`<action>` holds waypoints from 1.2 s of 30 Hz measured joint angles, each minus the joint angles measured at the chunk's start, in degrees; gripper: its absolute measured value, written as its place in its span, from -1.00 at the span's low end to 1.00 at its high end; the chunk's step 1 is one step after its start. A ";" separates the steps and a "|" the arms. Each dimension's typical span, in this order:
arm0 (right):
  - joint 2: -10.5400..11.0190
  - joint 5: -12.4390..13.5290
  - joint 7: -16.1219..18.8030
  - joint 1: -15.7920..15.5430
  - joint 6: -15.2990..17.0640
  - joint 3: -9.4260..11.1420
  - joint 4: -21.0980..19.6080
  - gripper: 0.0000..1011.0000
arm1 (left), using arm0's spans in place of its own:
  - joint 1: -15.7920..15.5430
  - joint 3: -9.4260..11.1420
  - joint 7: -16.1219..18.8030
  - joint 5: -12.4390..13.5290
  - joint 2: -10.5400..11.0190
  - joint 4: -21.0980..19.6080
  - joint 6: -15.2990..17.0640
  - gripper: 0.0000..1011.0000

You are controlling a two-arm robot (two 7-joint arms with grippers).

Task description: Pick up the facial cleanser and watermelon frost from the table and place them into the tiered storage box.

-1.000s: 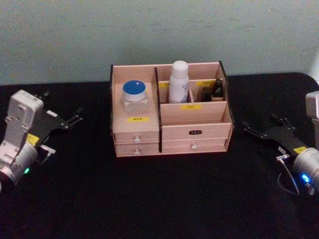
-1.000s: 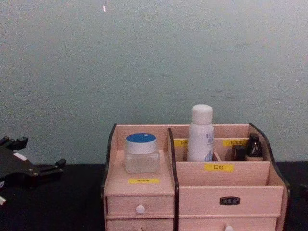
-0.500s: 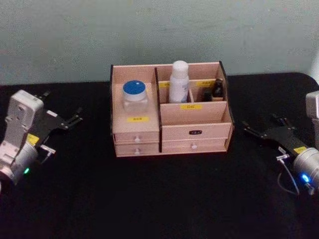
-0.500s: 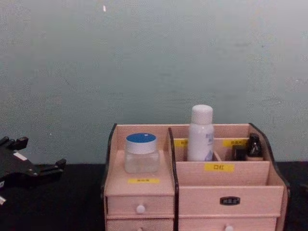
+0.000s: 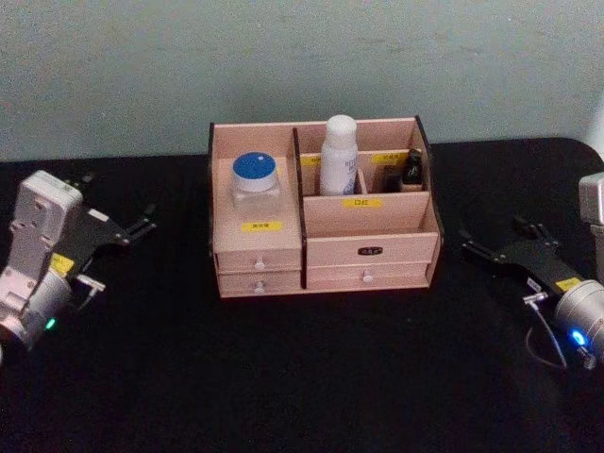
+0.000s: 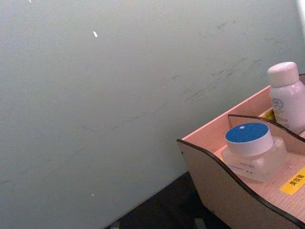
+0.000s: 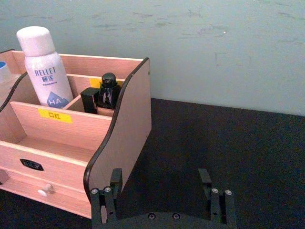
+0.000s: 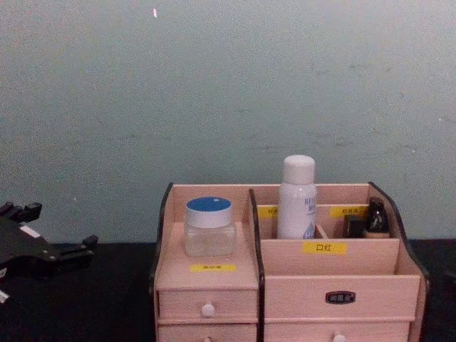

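Two end effectors flank the box (image 5: 321,203), and we find nothing left on the black surface (image 5: 311,368) between them; both task items appear to stand already in the box. The white cleanser bottle (image 5: 338,156) stands upright in the rear compartment just right of the centre divider; its long axis is vertical. The small dark bottle (image 5: 412,168) stands upright in the rear right compartment, beside the box's right wall; a blue-lidded jar (image 5: 255,179), which we take for the watermelon frost, sits on the left tier above the drawers.

The left end effector (image 5: 127,229) rests well apart from the box on its left side, fingers pointing toward it; they look spread, with nothing between them. The right end effector (image 5: 500,250) lies well apart on the right, fingers likewise spread and empty, as the right wrist view confirms (image 7: 162,191); from there the box's right wall sits ahead and to one side.

Were any further move needed, we judge the right arm nearer to both bottles, the dark bottle nearest of all; a reach would have to come from above, down the vertical axis, since the compartment walls block a side approach; we judge the task essentially complete.
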 joint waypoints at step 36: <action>0.00 -0.01 0.00 0.01 0.01 0.00 0.00 0.98 | 0.00 0.00 0.00 0.00 0.00 0.00 0.00 0.98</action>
